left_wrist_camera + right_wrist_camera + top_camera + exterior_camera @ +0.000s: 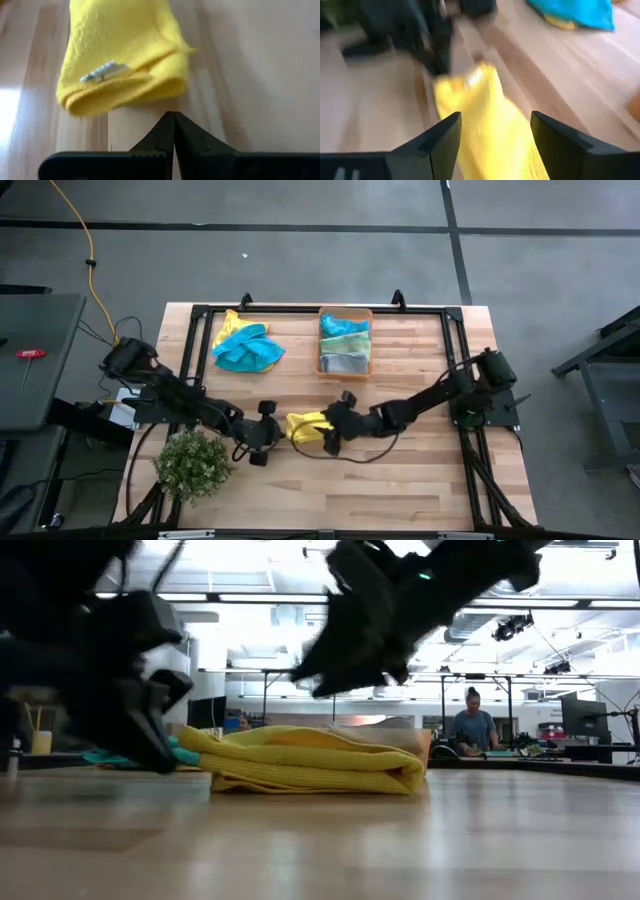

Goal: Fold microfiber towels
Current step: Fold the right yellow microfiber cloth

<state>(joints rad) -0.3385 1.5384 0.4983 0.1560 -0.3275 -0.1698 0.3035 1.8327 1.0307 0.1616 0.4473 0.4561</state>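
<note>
High view: I find the folded yellow microfiber towel (pixel 306 426) on the wooden tabletop (pixel 420 480), between my two claws, long axis running arm to arm. The right claw (pixel 331 438) is at its one end, the left claw (pixel 268 442) just beside the other.

Low view: the towel lies flat, the right claw above it.

Left wrist view: left claw (pixel 174 120) pressed together, short of the towel's end.

Right wrist view: right claw (pixel 495 130) spread apart, holding nothing, straddling the towel lengthwise; I judge it the nearer.

Folded towel (pixel 306 427) between both hands
</note>
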